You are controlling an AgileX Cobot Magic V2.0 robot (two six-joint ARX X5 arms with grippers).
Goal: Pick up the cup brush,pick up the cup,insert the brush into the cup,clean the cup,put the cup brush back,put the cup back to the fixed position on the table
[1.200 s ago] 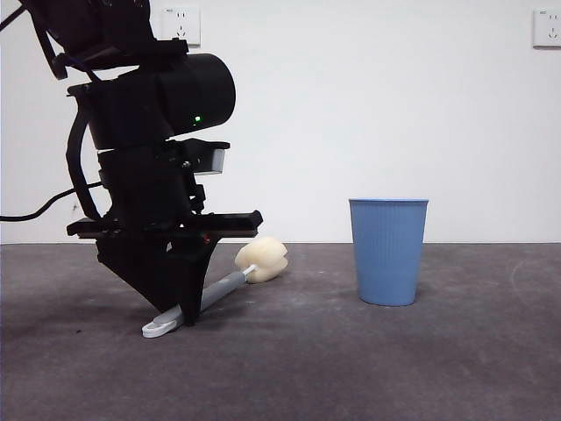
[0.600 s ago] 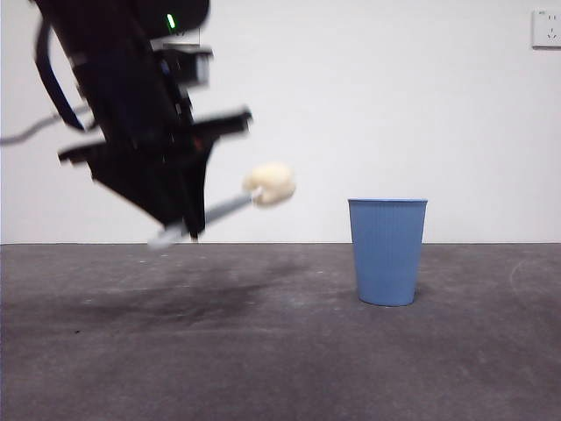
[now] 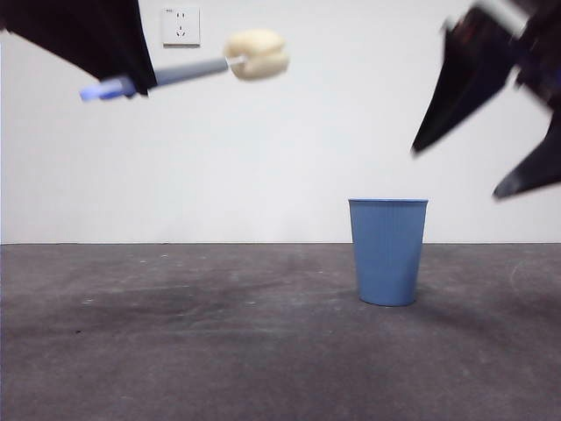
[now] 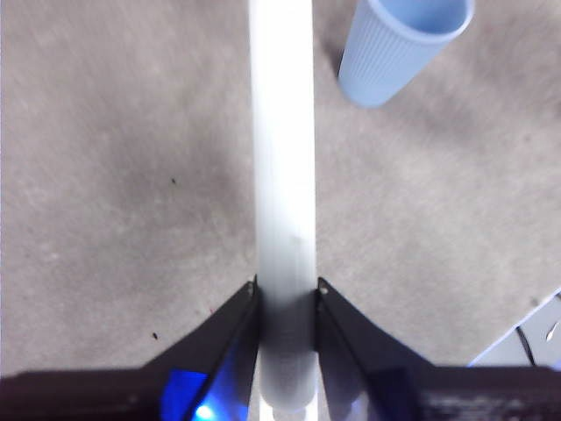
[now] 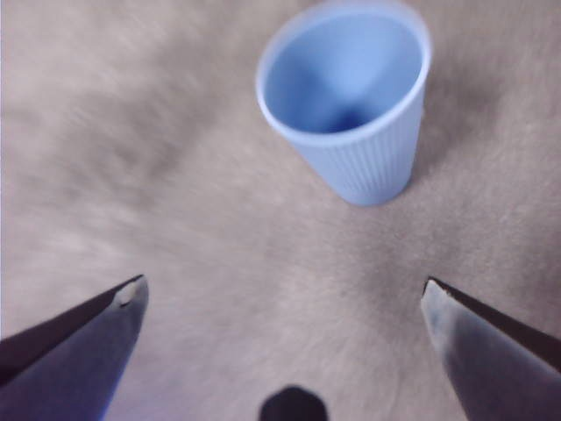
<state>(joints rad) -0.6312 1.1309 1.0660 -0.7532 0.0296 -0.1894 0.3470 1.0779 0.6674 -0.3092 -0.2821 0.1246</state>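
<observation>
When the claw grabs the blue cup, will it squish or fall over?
The cup looks like thin ribbed plastic, so it may flex. It is empty and narrower at the base, so a sideways bump could tip it. The open right claw should close gently.

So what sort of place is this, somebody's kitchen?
Probably not a kitchen: it looks like a robot test room. A bare white wall with a wall socket, a rough dark grey table, and only a blue cup and cup brush.
</observation>
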